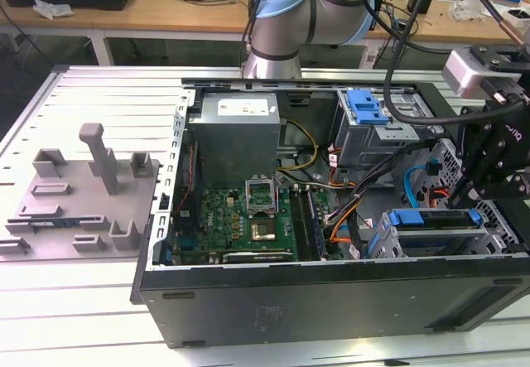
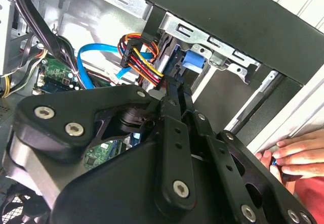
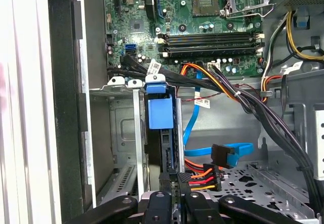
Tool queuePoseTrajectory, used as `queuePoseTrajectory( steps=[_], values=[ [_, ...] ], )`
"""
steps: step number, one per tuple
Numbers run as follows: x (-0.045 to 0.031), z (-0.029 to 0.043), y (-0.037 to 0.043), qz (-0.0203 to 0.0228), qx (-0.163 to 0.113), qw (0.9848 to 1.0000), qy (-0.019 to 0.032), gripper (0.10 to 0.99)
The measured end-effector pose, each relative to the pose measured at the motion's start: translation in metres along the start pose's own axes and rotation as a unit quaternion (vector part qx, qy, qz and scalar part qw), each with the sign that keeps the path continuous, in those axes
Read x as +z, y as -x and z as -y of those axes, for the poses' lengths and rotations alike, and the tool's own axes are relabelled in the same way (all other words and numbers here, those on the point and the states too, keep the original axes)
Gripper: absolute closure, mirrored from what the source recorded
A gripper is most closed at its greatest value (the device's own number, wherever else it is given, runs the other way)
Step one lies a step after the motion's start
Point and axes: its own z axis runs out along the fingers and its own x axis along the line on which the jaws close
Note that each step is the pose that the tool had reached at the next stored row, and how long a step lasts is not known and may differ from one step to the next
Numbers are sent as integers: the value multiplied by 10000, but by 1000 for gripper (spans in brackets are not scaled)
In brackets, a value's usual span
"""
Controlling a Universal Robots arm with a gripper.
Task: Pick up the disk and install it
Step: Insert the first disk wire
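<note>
Disk [image 3: 168, 155] sits edge-on, partly inside the drive cage [image 3: 114, 87] on the exterior view's right of the open pc case [image 1: 331, 301], and the gripper's [image 3: 174, 181] 2 fingers [image 2: 171, 107] look pinched on its back edge, prob so it lines up straight w/ the slot.
</note>
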Motion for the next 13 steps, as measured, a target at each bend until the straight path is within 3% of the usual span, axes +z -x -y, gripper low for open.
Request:
queuePoseTrajectory(
  steps=[13],
  values=[
    [8, 5, 14, -7, -3, 10000, 0, 922]
  ],
)
